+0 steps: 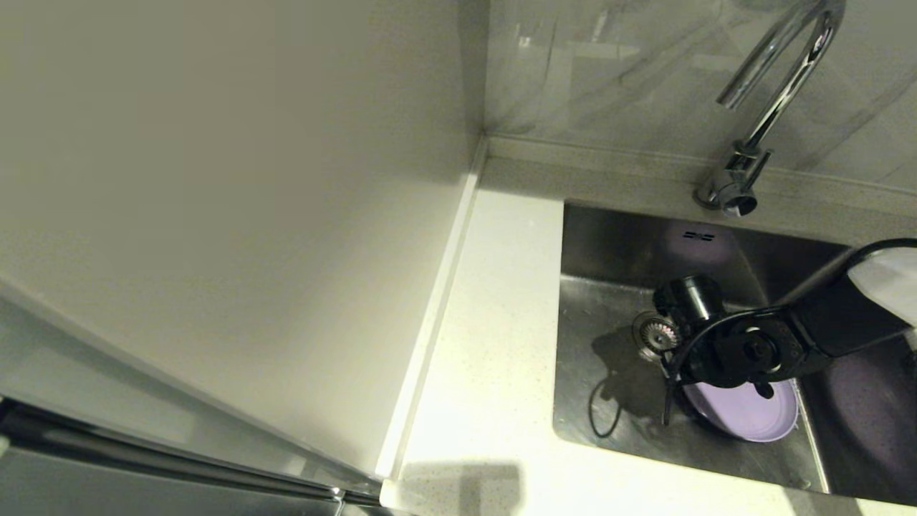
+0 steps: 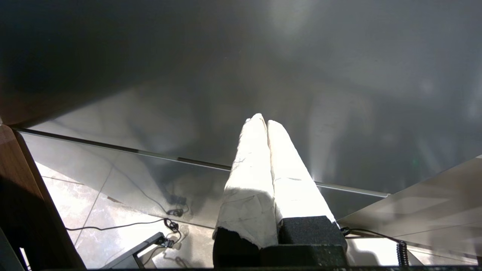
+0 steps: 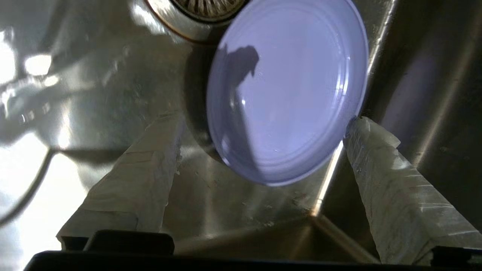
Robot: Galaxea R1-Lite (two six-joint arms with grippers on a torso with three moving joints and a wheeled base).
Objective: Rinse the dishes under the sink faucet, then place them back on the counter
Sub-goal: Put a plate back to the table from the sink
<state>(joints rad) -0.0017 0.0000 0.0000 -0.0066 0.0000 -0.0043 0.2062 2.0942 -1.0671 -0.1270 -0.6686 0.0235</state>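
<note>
While the right gripper (image 1: 706, 376) hangs low inside the sink (image 1: 609, 287), the lavender plate (image 1: 752, 412) lies on the basin floor beside the drain strainer (image 1: 655, 333), away from the faucet (image 1: 781, 86). In front of a glossy grey panel, the left gripper (image 2: 265, 122) sits parked, fingers pressed together. Close in, the right fingers (image 3: 376, 150) spread wide, holding nothing, one tip touching the plate's rim, likely lining up for a grab.

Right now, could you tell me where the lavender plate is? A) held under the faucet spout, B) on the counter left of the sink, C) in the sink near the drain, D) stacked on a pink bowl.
C: the plate lies on the sink floor beside the drain, with the open right gripper straddling it, one finger at its rim.
</note>
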